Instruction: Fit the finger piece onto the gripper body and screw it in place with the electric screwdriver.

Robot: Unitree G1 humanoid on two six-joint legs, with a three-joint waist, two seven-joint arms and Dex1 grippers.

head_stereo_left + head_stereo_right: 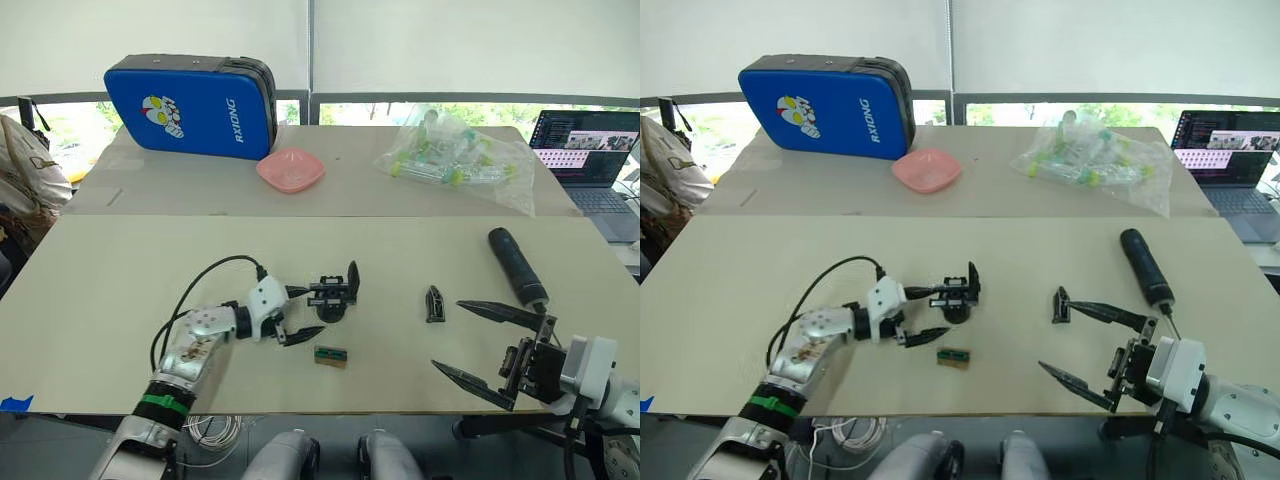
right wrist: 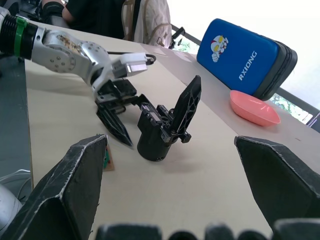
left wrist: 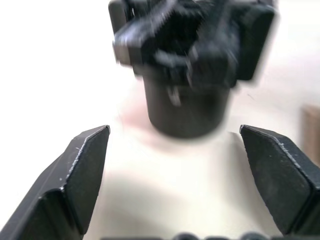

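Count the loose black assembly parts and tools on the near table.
3: the gripper body at the left gripper, the finger piece mid-table, the electric screwdriver farther right.

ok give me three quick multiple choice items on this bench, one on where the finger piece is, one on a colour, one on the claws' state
1. The finger piece lies:
A. between the gripper body and the electric screwdriver
B. in the dish
C. inside the left claw

2. The dish is:
A. green
B. pink
C. white

3. The left claw is:
A. shut on the gripper body
B. open beside the gripper body
C. shut on the screwdriver

Answers: 1 A, it rests loose on the table between them. 2 B, pink dish by the blue case. 3 B, its fingers stand apart; the right claw is open too.
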